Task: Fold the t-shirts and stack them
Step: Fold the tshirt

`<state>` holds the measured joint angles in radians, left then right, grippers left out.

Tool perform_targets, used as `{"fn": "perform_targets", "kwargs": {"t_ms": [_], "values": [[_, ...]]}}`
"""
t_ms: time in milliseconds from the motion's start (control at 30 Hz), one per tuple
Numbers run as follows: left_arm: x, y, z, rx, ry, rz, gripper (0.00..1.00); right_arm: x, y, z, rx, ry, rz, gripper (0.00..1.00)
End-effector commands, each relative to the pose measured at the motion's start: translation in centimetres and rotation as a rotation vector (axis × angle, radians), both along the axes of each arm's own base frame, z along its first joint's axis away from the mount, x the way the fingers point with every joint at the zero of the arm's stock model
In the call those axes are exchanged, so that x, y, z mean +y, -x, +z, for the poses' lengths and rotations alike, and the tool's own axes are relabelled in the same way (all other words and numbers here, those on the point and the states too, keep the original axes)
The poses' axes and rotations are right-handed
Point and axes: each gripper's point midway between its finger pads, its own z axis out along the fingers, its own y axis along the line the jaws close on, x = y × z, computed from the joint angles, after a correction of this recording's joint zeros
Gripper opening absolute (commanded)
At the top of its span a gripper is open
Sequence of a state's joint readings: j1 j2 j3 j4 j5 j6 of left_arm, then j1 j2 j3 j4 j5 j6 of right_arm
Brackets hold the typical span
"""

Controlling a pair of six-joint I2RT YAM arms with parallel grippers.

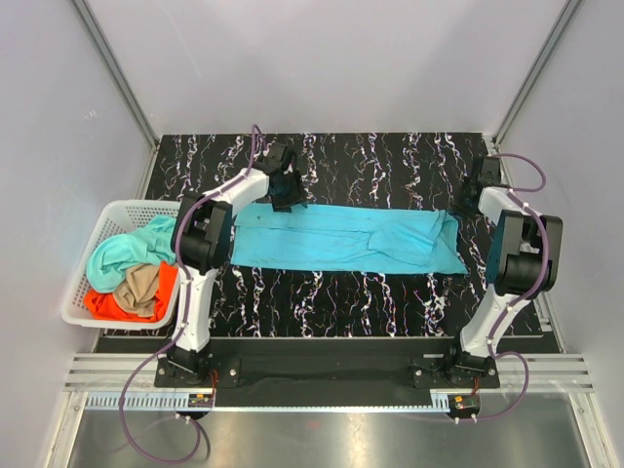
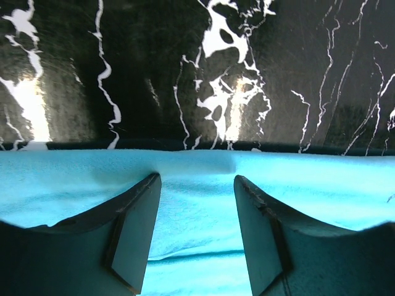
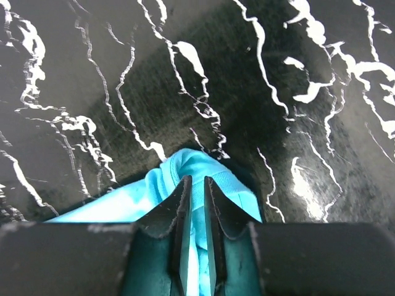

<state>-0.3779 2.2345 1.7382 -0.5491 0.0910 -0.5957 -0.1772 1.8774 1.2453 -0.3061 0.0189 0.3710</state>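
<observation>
A bright cyan t-shirt (image 1: 346,239) lies as a long strip across the black marbled table (image 1: 390,161). My left gripper (image 1: 288,200) hovers at the strip's far left edge. In the left wrist view it (image 2: 196,179) is open, its fingers spread over the cyan cloth (image 2: 321,185) with nothing pinched. My right gripper (image 1: 470,200) is at the strip's far right corner. In the right wrist view it (image 3: 197,180) stands nearly closed on a bunched fold of the cyan t-shirt (image 3: 185,161). More t-shirts sit in the basket: mint-teal (image 1: 122,252), tan (image 1: 141,283), orange-red (image 1: 105,304).
A white lattice basket (image 1: 122,207) stands off the table's left edge. White walls and metal frame posts surround the table. Bare marbled surface shows behind the strip (image 2: 185,74) and in front of it (image 1: 341,297).
</observation>
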Motion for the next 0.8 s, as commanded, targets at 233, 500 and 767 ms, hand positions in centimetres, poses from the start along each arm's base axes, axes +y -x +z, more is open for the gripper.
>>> {"fn": "perform_targets", "kwargs": {"t_ms": [233, 500, 767], "values": [[3.2, 1.0, -4.2, 0.087, -0.119, 0.042, 0.59, 1.3, -2.8, 1.4, -0.102, -0.122, 0.08, 0.26], [3.0, 0.9, -4.2, 0.088, -0.108, 0.035, 0.59, 2.2, -3.0, -0.3, -0.065, -0.18, 0.112, 0.34], [3.2, 0.7, -4.1, 0.083, -0.118, 0.044, 0.59, 0.5, -2.8, -0.6, -0.065, -0.146, 0.043, 0.09]]}}
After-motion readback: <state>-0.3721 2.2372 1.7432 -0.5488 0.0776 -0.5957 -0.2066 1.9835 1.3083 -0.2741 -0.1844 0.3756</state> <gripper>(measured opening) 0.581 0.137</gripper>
